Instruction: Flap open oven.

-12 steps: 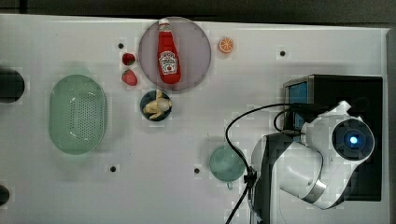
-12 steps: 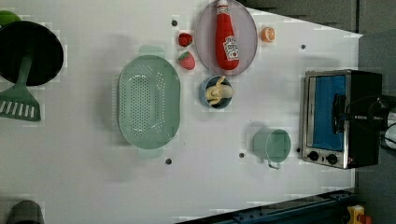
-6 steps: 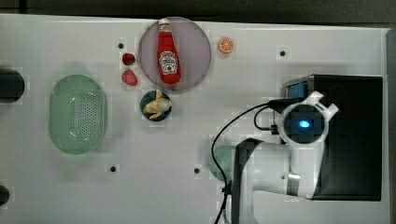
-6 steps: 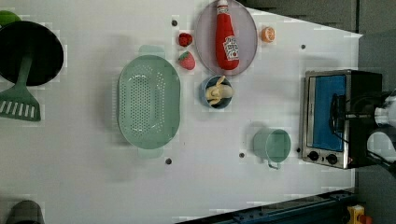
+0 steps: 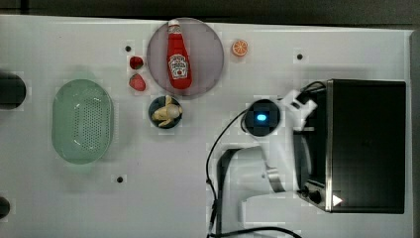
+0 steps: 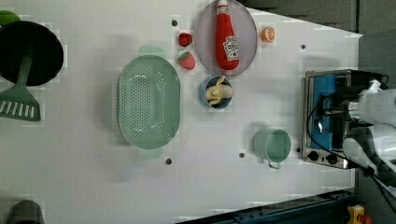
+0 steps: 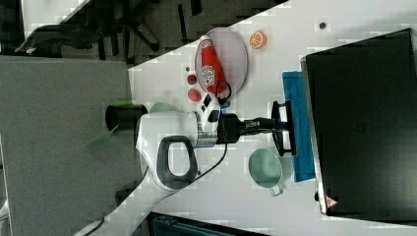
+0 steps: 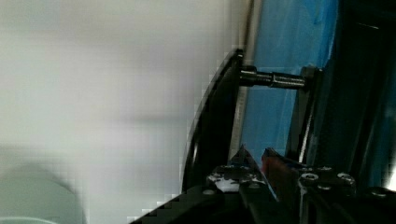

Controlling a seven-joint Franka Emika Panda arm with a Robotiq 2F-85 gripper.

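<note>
Hand [image 7: 284, 129] pointing steeply down, reaching in from the right view's left, pressed close against the front of the oven [image 7: 364, 123]. Fingers drawn near together, a narrow gap only; the wrist view puts them right at the black bar handle [image 8: 212, 126], but whether the bar sits between them or just beside them cannot be told. Handle stands off the blue glass door [image 8: 280, 46] on a short post, its long axis running along the door's width, which is up and down in the right view. Door appears partly open, its upper edge swung out from its steel frame. Oven sits at the counter [image 5: 198, 188] edge on the top view's right, front facing the top view's left, knobs [image 5: 312, 192] at the lower end of that face. So the oven lies to the side of the hand, and the pull, as I judge it, must come sideways, away from the oven front, and then down, across the handle's length. Green mug [image 7: 265, 169] stands near the door front; a falling flap may meet it.
</note>
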